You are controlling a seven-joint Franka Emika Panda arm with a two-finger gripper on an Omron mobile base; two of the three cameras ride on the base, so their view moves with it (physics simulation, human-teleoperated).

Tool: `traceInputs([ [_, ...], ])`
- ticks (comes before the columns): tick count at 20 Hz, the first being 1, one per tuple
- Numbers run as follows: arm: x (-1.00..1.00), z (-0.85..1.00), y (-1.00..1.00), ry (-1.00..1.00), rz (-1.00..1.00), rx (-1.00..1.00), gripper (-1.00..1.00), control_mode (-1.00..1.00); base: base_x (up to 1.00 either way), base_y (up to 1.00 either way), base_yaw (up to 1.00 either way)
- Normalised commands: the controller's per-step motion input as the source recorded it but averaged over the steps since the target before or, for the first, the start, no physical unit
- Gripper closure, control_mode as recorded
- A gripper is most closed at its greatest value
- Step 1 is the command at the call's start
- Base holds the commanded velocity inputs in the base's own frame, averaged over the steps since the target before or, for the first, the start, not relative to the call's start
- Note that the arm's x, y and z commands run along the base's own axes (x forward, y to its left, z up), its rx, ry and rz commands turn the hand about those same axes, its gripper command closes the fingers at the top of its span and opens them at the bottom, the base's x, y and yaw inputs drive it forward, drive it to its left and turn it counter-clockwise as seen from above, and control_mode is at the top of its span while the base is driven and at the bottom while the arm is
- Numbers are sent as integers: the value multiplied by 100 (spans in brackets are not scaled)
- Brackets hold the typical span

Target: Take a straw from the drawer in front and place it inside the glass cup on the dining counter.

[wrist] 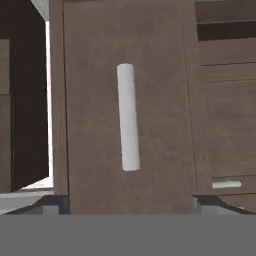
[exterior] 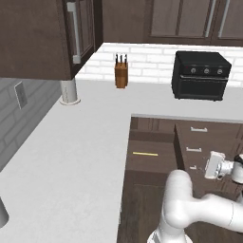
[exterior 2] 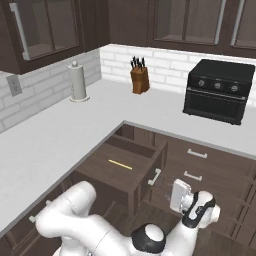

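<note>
The straw (exterior: 145, 154) lies flat on the floor of the drawer (exterior: 149, 163), which stands pulled out from under the corner of the white bench (exterior: 71, 156). In the right base view the straw (exterior 2: 120, 164) rests across the middle of the drawer (exterior 2: 132, 175), well back from the panel front with its short silver handle (exterior 2: 154, 177). The hand view looks straight at that front, the handle (wrist: 128, 117) running up the middle of the panel and close to the camera. The pincer (exterior 2: 172, 196) hangs just to the right of the drawer front, level with the handle and apart from it; its tips are wide apart, so it is open. On the far side of the bench stand a knife block (exterior: 121, 71) and, to its right, a black toaster oven (exterior: 200, 75). A paper towel roll (exterior 2: 78, 82) stands at the left, near the brick wall.
</note>
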Motion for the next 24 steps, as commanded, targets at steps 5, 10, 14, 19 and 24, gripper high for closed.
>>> traceInputs([
  [5, -93, 47, -88, -24, 0, 0, -100, -100, 0, 0, 0],
  [10, -51, 100, -14, -46, 0, 0, -100, -100, 0, 0, 0],
  [14, -31, 100, 3, -46, 0, -10, -100, -100, 0, 0, 0],
  [19, -20, 100, 25, -38, 0, -24, -100, -100, 0, 0, 0],
  [24, -3, 93, 32, -19, 0, -36, -100, -100, 0, 0, 0],
])
